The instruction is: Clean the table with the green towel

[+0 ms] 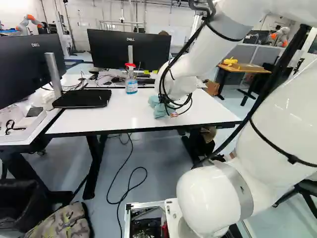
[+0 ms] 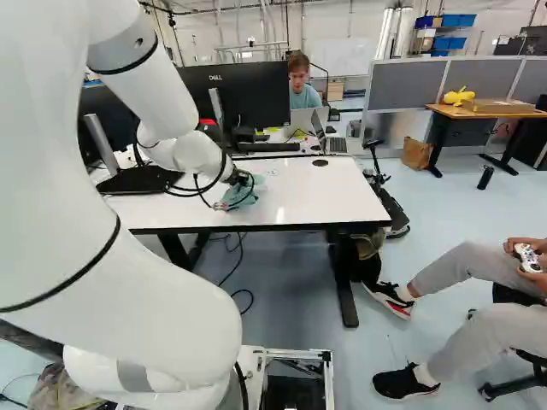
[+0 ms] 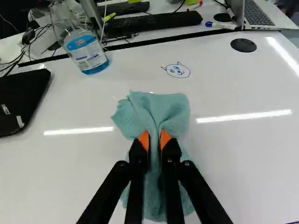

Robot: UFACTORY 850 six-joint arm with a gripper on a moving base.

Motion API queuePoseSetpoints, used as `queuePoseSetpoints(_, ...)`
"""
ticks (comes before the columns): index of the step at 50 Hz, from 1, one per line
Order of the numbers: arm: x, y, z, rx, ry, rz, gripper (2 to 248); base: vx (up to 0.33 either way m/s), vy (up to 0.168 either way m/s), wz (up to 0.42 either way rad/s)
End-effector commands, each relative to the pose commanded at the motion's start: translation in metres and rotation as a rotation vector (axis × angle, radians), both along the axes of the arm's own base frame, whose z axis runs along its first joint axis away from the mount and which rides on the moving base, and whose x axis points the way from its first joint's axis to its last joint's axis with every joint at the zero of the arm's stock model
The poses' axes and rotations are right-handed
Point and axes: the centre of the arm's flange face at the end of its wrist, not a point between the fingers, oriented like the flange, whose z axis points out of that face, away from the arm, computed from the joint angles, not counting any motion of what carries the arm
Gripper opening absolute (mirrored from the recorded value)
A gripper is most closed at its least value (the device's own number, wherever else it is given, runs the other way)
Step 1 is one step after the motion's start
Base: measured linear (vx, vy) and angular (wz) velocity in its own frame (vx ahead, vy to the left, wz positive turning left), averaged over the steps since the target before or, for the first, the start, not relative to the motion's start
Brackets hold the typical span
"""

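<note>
Bunched and folded on the white table (image 3: 84,172), near its front edge: the green towel (image 3: 175,109). Pinched from two sides by the gripper (image 2: 243,178), with a raised fold of cloth between the orange pads (image 3: 144,140); jaws closed in on that fold, only a narrow strip apart. Cloth fanned out ahead of the fingertips, and also below and behind them, under the fingers. Above it all, the white arm (image 1: 188,64), reaching down and forward over the table.

Just beyond the towel, ahead of the gripper, on the tabletop: a small blue drawing (image 3: 178,70) of a face with pointed ears. Well apart from the drawing, toward the black stand (image 1: 82,98): an upright bottle (image 3: 87,51) with blue liquid, a label and a red top. On the drawing's other side, a round black disc (image 3: 243,45).

Farther back, past the black rear edge: a dark keyboard (image 3: 154,24), a marker (image 3: 221,25) lying near it, and an open laptop (image 3: 259,15). Behind the bottle in the left base view, a monitor (image 1: 128,48); at the left of that view, a second screen (image 1: 22,69) on the stand. Under the table, a looping black cable (image 1: 130,186) on the floor; at lower left, a camouflage bag (image 1: 62,223).
</note>
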Motion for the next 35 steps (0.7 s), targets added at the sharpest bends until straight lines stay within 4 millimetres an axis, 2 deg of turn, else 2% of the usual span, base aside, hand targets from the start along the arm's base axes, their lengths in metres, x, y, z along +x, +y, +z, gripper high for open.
queuePoseSetpoints(6,0.005,-0.008,0.007,0.001,-0.015,-0.022,48,0.000,0.000,0.000)
queuePoseSetpoints(21,0.027,-0.027,0.007,0.001,-0.012,-0.068,48,0.000,0.000,0.000)
queuePoseSetpoints(35,0.055,-0.031,0.008,0.001,-0.013,-0.079,48,0.000,0.000,0.000)
